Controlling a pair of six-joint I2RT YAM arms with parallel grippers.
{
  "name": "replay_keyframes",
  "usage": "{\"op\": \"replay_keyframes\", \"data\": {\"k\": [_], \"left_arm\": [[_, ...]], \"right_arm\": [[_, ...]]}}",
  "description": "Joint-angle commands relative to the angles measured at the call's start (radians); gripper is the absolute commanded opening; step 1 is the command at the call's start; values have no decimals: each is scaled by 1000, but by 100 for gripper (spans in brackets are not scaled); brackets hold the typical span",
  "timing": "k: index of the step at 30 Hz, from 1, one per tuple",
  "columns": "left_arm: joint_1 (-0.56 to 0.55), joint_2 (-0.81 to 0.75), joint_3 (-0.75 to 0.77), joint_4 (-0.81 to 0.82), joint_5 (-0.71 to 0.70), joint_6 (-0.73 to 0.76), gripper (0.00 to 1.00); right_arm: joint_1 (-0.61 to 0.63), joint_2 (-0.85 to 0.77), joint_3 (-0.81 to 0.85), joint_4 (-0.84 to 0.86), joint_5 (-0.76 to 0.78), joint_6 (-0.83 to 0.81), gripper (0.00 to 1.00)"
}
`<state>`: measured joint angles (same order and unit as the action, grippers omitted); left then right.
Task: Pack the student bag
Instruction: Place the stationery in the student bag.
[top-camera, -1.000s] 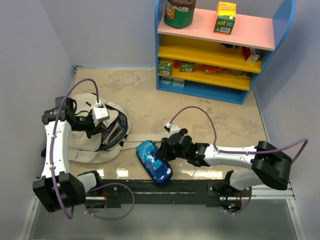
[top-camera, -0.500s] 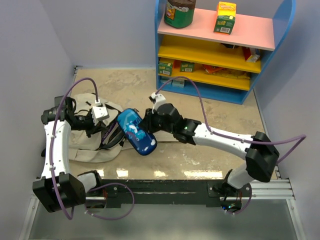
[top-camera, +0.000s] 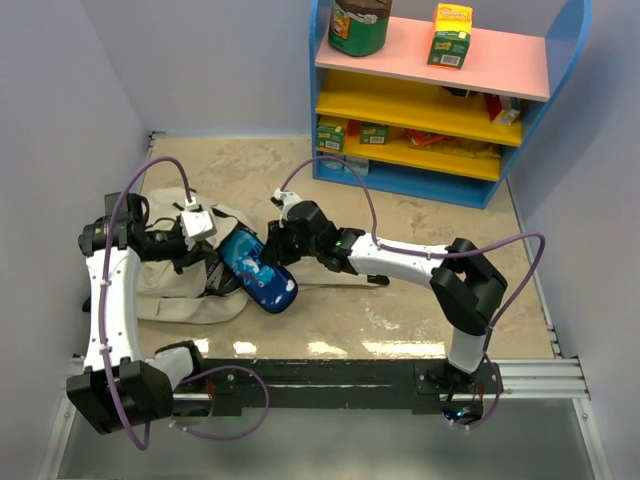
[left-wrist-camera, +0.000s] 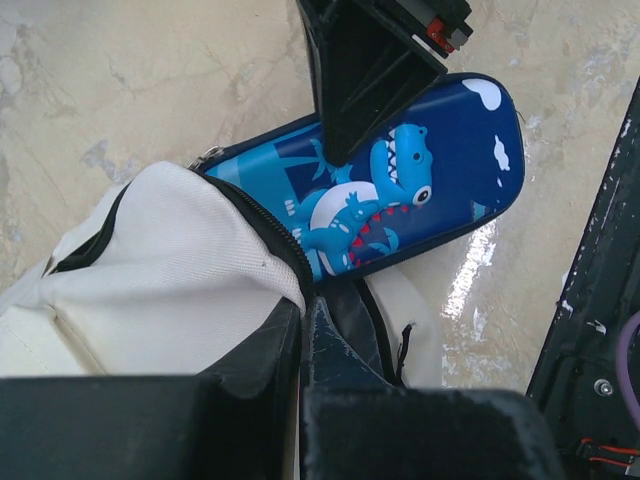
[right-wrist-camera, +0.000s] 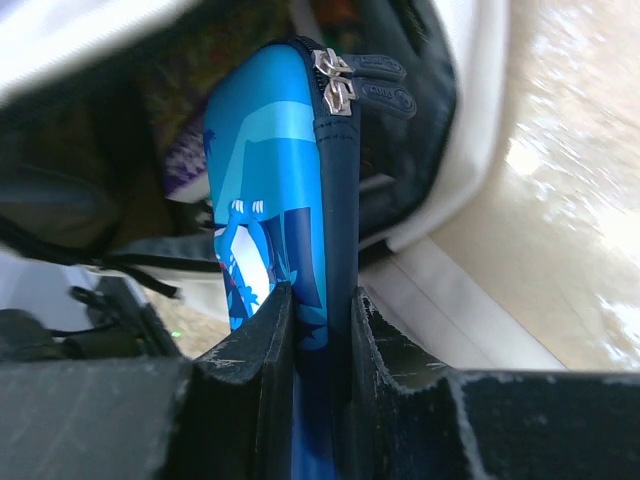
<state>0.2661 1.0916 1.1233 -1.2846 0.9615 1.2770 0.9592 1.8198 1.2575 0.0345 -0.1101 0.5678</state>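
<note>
l hand (left-wrist-camera: 302, 312) pinched tight, r hand (right-wrist-camera: 322, 292) clamped, r arm (top-camera: 400, 262) outstretched

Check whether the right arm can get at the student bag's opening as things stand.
Probably yes. The right gripper holds the pencil case with its zipper end at the mouth of the student bag, whose rim the left gripper pinches; nothing visible lies between.

Probably a lab: plain walls (top-camera: 200, 60), stocked shelf (top-camera: 400, 50).

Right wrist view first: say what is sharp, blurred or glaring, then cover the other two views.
Right wrist: zip pulls sharp, table blurred and washed out. Left wrist: pencil case crisp, glare streak beside it. Top external: bright reflections near the front rail.
</note>
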Motion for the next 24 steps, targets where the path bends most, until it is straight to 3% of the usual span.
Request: {"op": "replay_keyframes", "data": {"k": [1, 10, 17, 23, 24], "left_arm": [[-8, -16, 13, -32, 117, 31, 1], [-10, -13, -2, -32, 125, 38, 1], [-22, -30, 16, -33, 158, -1, 1], [-59, -21, 10, -32, 194, -44, 1], [-67, -22, 7, -32, 194, -50, 1]], "right_arm": [[7, -13, 68, 100, -94, 21, 0], [6, -51, 71, 107, -111, 26, 0], [4, 181, 313, 114, -148, 66, 0], [6, 328, 453, 323, -74, 188, 0], [6, 357, 459, 422, -59, 213, 0]]}}
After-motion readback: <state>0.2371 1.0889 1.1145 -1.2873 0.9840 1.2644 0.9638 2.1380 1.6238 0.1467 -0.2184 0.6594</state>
